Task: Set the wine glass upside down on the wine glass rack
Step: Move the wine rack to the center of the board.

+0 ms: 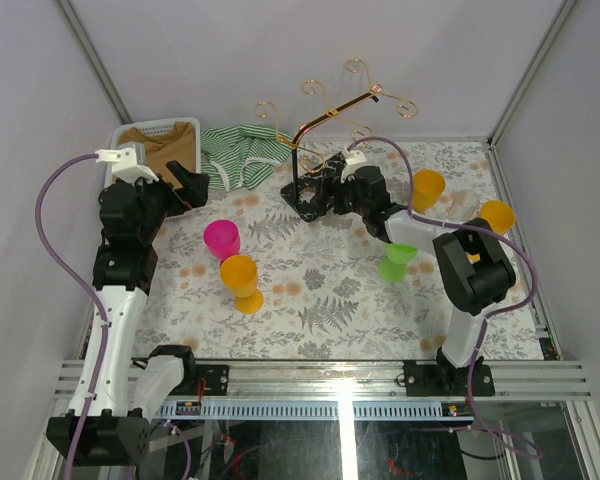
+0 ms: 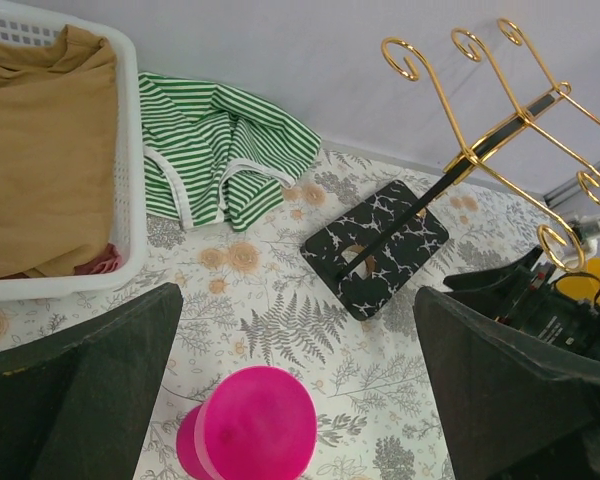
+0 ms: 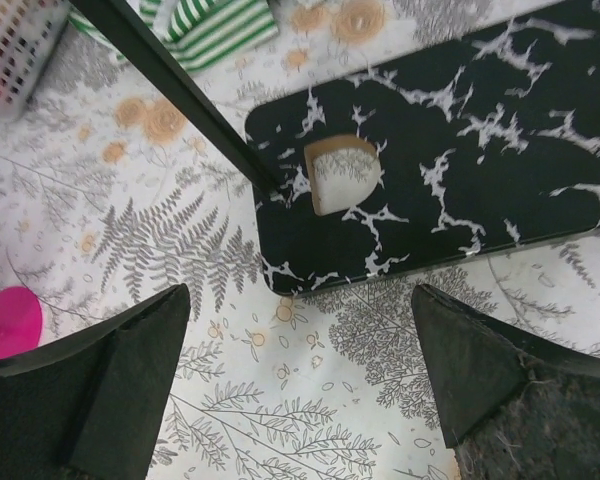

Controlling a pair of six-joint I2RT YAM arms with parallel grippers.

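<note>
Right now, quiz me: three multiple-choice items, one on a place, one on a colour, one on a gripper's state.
1. The striped cloth lies: A on the table beside the basket; B inside the basket; C on the rack.
2. The glass below the left gripper is: A green; B orange; C pink.
3. The right gripper is: A shut on a glass; B open and empty; C shut on the rack.
Answers: 1 A, it lies outside the basket wall. 2 C, pink shows in the left wrist view. 3 B, jaws wide, nothing between them.
</note>
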